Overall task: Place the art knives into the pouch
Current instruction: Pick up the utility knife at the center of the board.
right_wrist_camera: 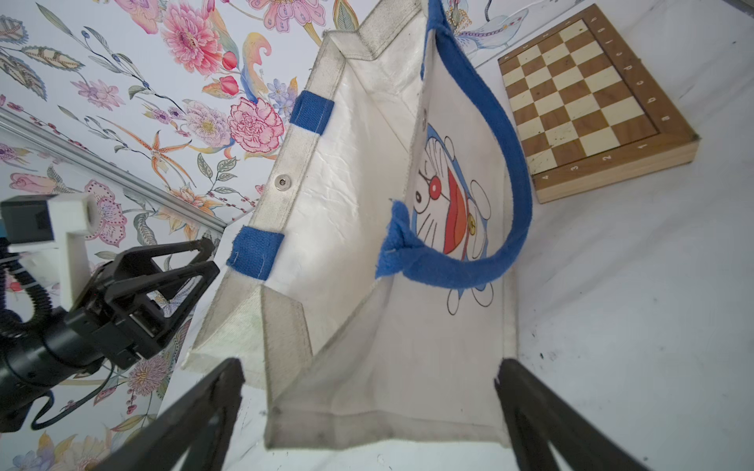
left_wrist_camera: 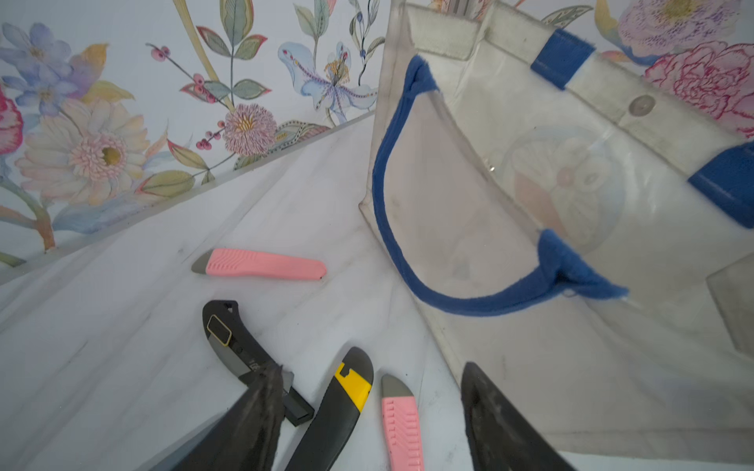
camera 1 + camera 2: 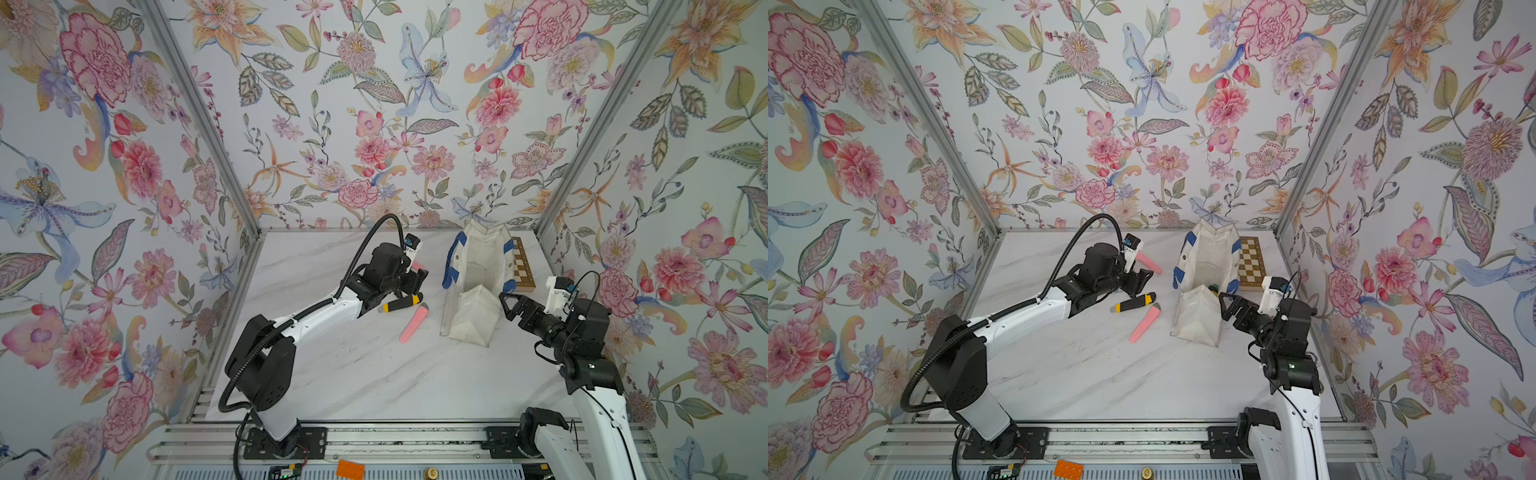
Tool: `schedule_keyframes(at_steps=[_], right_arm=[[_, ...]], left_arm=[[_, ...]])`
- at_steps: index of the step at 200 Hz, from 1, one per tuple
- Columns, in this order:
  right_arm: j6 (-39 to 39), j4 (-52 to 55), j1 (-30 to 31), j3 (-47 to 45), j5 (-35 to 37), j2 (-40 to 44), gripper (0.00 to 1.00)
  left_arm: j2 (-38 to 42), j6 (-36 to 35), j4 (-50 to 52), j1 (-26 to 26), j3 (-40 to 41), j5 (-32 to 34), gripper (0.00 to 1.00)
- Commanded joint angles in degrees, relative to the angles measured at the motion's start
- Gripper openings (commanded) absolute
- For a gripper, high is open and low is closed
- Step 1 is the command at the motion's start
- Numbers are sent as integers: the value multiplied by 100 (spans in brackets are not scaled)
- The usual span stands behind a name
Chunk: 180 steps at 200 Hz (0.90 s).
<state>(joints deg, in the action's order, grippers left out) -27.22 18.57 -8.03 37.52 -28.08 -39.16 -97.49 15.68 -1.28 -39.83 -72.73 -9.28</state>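
Top views: my left jaws hung apart over the yellow-and-black art knife (image 3: 401, 303), which lay flat on the tabletop (image 3: 353, 374) just beside a pink knife (image 3: 413, 323). The pouch (image 3: 478, 266) sat well right of both, mouth open toward the camera. Risk: the two knives lay close enough that one closure might have taken both. The same pair showed in both top views (image 3: 1133, 302), with a far pink knife (image 3: 1148, 262) behind my wrist. My right jaws stood wide apart near the pouch's base, gripping nothing, so I judged the soft pouch could slide or fold at a nudge. Left wrist: my fingers (image 2: 253, 420) straddled the yellow-and-black art knife and the pink knife (image 2: 400, 424) together. A black knife (image 2: 236, 346) lay against or under one finger; I couldn't tell which. Closing there could have dragged it or clamped the wrong knife. A low flat body also meant the pads might skid over it. Right wrist: the blue handle (image 1: 489, 228) lay across the pouch's printed side by the mouth, a likely snag on the drop. The fingers (image 1: 204, 407) flanked the base without touching. The chequered board (image 1: 591, 106) sat clear behind.
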Motion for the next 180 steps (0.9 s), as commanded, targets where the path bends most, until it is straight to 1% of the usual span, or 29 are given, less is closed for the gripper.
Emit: schedule_keyframes(at_steps=[1, 17, 35, 64, 80, 116, 180], right_arm=[[-15, -163, -40, -43, -73, -53, 99], [-70, -232, -38, -47, -124, -74, 99], [-126, -283, -40, -86, -120, -83, 99], [-213, -285, -36, -104, -95, -127, 99], [-230, -280, -41, -113, -102, -172, 99], [-268, -277, -40, -121, -121, -219, 99], [-281, -273, -38, -147, -98, -296, 99]], left_arm=[[-29, 218, -205, 90, 264, -331, 68], [-266, 309, -248, 90, 387, -466, 66], [-537, 497, -636, 90, 608, -872, 63], [-975, 656, -842, 81, 656, -1039, 51], [-1203, 734, -988, 81, 637, -1137, 47], [-1653, 655, -427, 72, 263, -1094, 46], [-1988, 577, -254, -41, 133, -943, 46]])
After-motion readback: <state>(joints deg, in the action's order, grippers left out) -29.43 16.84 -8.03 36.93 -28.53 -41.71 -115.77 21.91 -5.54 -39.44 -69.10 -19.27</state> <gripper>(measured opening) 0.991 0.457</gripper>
